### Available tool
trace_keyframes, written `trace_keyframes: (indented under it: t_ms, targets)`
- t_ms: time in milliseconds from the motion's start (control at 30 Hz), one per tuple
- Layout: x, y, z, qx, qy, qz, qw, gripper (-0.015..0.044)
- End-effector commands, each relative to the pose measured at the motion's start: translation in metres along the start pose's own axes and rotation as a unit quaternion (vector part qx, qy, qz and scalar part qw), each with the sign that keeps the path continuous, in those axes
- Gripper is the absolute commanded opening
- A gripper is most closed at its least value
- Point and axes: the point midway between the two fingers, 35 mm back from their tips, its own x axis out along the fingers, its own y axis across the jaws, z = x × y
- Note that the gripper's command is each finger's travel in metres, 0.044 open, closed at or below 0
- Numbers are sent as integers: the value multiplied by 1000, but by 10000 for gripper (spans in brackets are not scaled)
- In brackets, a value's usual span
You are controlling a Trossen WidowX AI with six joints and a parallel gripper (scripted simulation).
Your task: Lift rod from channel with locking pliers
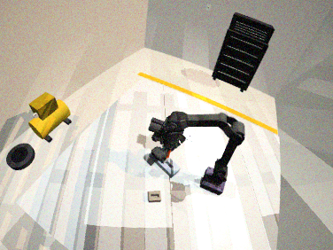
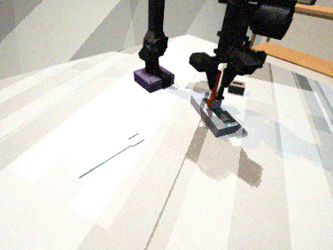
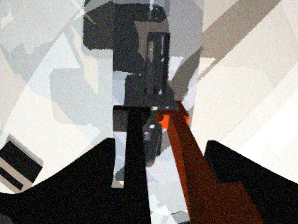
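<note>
Between two fingers [image 2: 213, 80], one pair of pliers [image 2: 215, 90] [image 3: 187, 160], two handles.

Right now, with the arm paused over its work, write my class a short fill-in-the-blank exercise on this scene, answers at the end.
1. The pliers' handle on one side is coloured ____.
2. The gripper is closed on the ____.
3. The line on the floor is ____.
4. The arm's base is ____.

Missing words: orange-red; pliers; yellow; purple.
</note>
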Motion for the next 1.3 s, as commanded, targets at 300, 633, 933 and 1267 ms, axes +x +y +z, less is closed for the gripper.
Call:
trace_keyframes:
  t_ms: [300,633,933,1267]
  targets:
    - [-2,2,1,2,0,2,1000,106]
    - [-9,3,1,2,0,0,1000,106]
    - [-16,4,2,2,0,-2,1000,106]
    - [-23,6,2,2,0,-5,1000,106]
